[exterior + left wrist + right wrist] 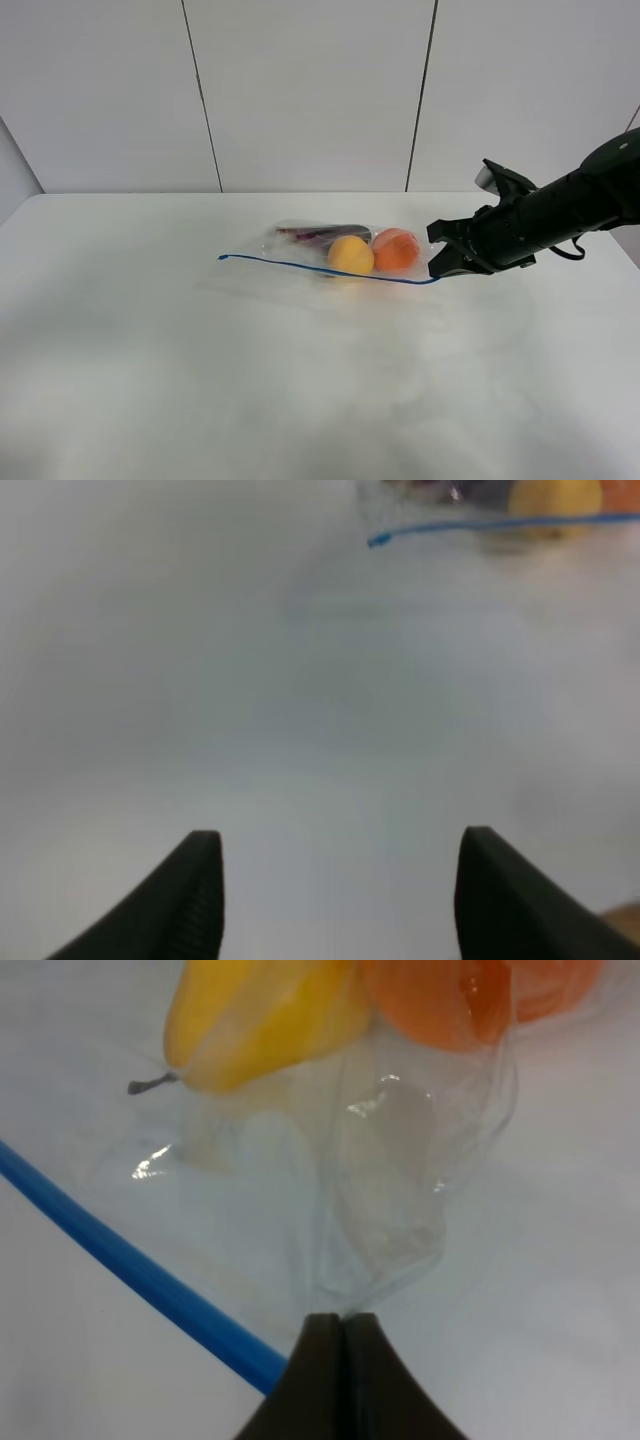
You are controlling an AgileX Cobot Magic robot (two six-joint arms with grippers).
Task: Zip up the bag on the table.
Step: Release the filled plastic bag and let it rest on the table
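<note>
STEP: anchoring zip end | BAG: clear crinkly plastic zip bag (330, 255) mid-far on white matte table (150, 380) | RIGHT: right gripper (343, 1322) pinched shut, apparently on bag's right corner by blue strip (130, 1260) | LEFT: left gripper (340, 880) wide, empty, near | NEXT: left must reach strip.

The right arm (560, 215) is matte black throughout, a thick rounded limb ending in a blockier wrist section with angular housings. A small pale grey patch (485, 177) sits on top of that wrist block. A thin black cable (575, 248) loops loose under the forearm. Its black, tapered fingers (320, 1380) are smooth and wedge-shaped, narrowing to slim tips that meet along a straight seam. The left arm shows only its own pair of black plastic fingers (195, 900), broad at the base and sloping to blunt points, with faint ribbing along the inner faces.
</note>
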